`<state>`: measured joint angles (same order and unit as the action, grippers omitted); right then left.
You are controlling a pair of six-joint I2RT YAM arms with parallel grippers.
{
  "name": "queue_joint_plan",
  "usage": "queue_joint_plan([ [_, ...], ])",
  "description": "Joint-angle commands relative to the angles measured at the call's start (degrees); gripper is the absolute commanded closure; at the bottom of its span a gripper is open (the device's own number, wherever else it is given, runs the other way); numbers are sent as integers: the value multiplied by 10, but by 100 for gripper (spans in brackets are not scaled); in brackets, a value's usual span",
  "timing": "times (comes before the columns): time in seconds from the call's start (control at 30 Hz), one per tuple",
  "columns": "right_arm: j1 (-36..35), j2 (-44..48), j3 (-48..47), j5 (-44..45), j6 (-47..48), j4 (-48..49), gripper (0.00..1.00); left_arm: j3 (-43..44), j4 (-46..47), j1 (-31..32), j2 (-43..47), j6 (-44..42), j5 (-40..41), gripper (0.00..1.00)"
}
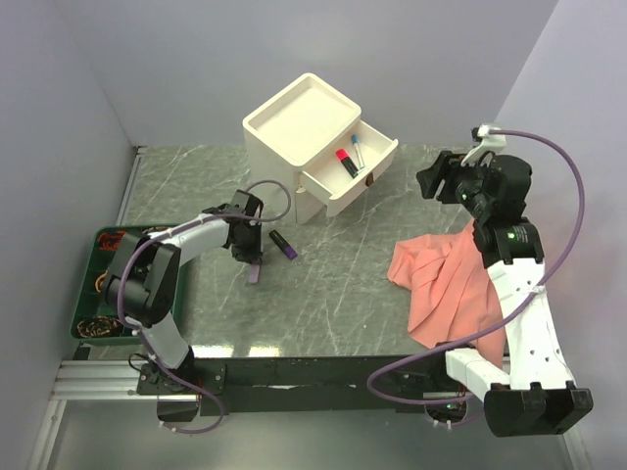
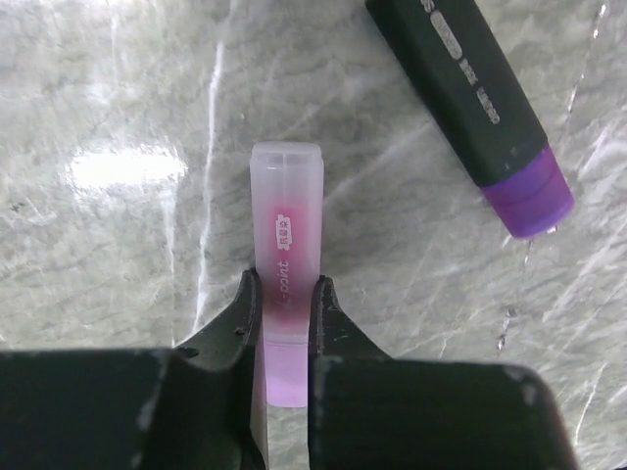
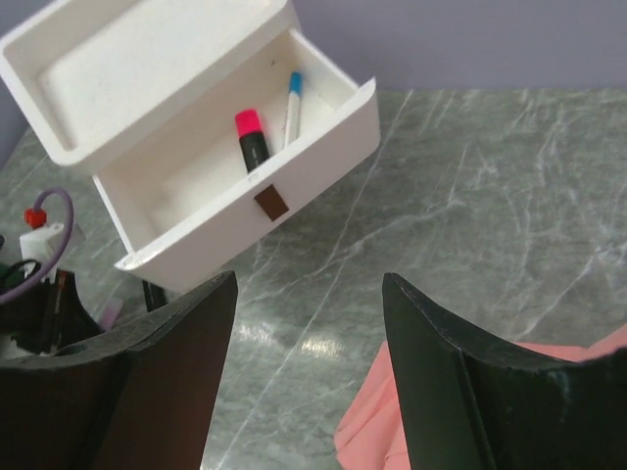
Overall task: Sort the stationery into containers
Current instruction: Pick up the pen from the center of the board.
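Tabletop [image 1: 333, 294]: grey-green, marbled; all items are carried on it.
Drawer box [image 1: 269, 162]: cream-white, set at the far side, recessed tray on top.
Cloth [image 1: 446, 279]: salmon-pink, crumpled at the right.
Open drawer [image 1: 333, 194]: pulled out; a red-and-black marker [image 3: 251, 140] and a blue-capped pen [image 3: 292, 106] are lodged inside, side by side.
Right end effector [image 3: 310, 294]: jaws spread, nothing held, raised near the open drawer.
Left end effector [image 2: 286, 313]: jaws pressed against both sides of the lilac highlighter [image 2: 286, 230].
Purple highlighter [image 2: 470, 108]: black-bodied, laid on the tabletop just beside the lilac highlighter, not touching.
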<state>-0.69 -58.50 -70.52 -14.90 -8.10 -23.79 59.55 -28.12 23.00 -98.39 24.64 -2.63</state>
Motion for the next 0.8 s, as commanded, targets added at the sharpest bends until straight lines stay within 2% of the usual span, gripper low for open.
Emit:
queue_joint_plan([
  [0.0,4,15,55,-42,0,29,31,5,-18,5,43,-18,12,99],
  [0.07,3,2,64,-57,-3,30,30,2,-28,5,87,-28,2,99],
  [0.2,3,-22,63,-136,18,4,29,22,-56,4,168,-133,-80,99],
  [0.33,4,-28,68,-118,10,14,29,57,-71,6,216,-240,-170,99],
  [0.47,3,-24,84,-122,-6,33,28,100,-33,13,251,-338,-239,99],
  [0.6,4,-27,95,-114,-4,36,28,166,30,26,239,-399,-301,99],
  [0.77,20,-27,102,-110,-6,38,28,286,85,39,162,-394,-324,99],
])
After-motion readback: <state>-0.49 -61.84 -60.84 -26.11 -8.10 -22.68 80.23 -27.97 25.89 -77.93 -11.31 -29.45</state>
